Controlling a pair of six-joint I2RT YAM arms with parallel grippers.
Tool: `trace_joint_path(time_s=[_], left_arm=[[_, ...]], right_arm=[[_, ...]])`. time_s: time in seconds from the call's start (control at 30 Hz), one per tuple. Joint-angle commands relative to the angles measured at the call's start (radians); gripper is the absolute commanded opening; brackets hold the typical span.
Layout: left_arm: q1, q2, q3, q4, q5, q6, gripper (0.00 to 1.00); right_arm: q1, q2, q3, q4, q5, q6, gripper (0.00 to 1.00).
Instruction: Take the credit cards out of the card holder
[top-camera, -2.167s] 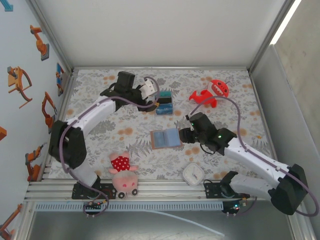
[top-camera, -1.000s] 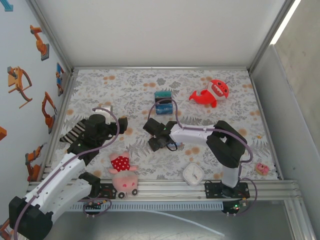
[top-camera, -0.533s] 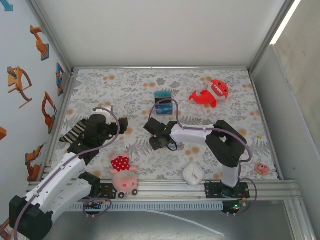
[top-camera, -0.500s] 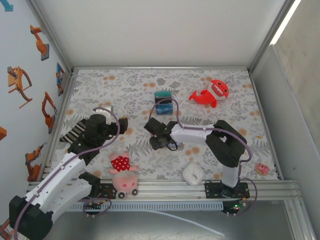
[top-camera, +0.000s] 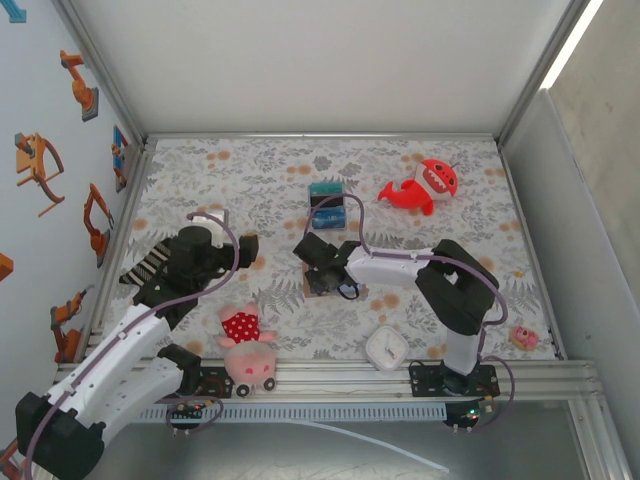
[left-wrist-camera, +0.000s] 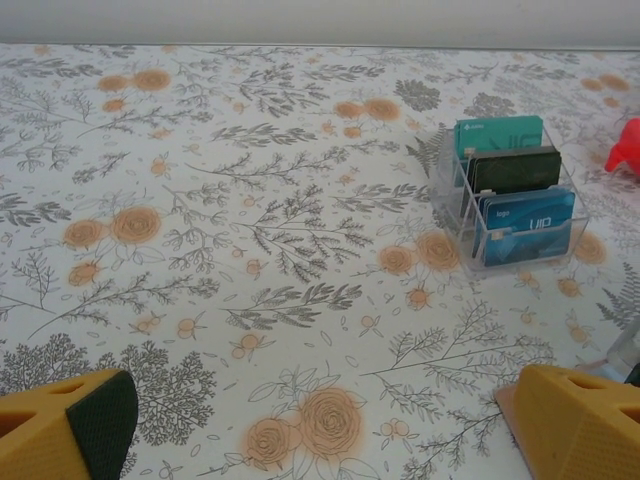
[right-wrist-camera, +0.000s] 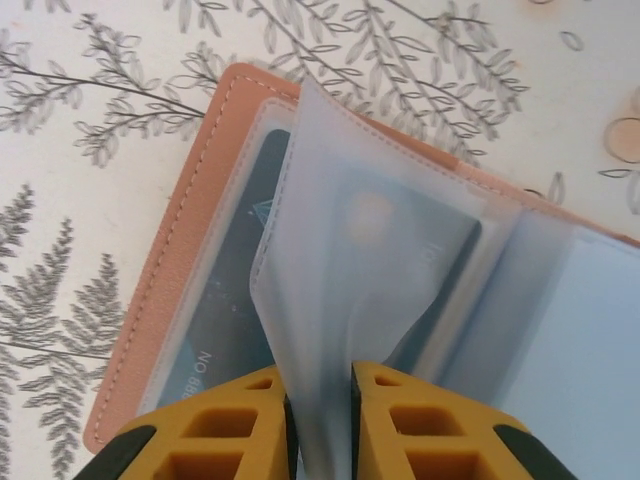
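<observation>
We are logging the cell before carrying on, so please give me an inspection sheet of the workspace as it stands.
Surface: floral mat, flat.
Job's things: card holder lies open; dark card inside a sleeve.
Clutter: clear card box, red shark toy, pink plush toy, white clock.
Claws: left claw open, empty; right claw part open around the holder's clear sleeve.
Cables: purple cables along both arms.
Surroundings: white walls, robot stickers on the left.

Floral-print table — a clear card box upper centre, a red shark toy upper right, the card holder mid-frame, plush pig and white clock near the bottom.
</observation>
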Motion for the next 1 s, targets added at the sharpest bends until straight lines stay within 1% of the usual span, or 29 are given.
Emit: trace_joint_path(time_s=[0.0,0.13,0.33,0.53,0.7,0.77,0.87,0.97], left_arm=[[-0.018,-0.006,0.039,-0.013,-0.018,0.003,0.97],[-0.049,0.003,0.054,-0.009,-0.048,0.022,0.97],[-0.093,0.052,0.074,0.001,-0.089,0.059,0.97],[-0.119,0.102,0.080,0.024,-0.091,0.070,0.97],[-0.152,0.154,0.082,0.039,-0.097,0.090,0.97],[-0.174,0.188,0.083,0.046,-0.108,0.096,0.97],[-0.229,0.253,0.090,0.063,-0.157,0.120,0.97],[-0.278,0.336,0.103,0.082,-0.186,0.148,0.97]], right_arm=[[-0.005,-0.052,-0.014,-0.059,0.078,0.023,0.22],[-0.005,-0.095,-0.032,-0.072,0.125,0.042,0.31],[-0.013,-0.145,-0.076,-0.078,0.150,0.088,0.40],[-0.039,-0.196,-0.134,-0.079,0.179,0.117,0.39],[-0.093,-0.249,-0.191,-0.061,0.154,0.141,0.36],[-0.119,-0.268,-0.212,-0.046,0.132,0.151,0.36],[-0.156,-0.291,-0.254,-0.020,0.098,0.166,0.36],[-0.188,-0.321,-0.288,-0.003,0.070,0.179,0.34]])
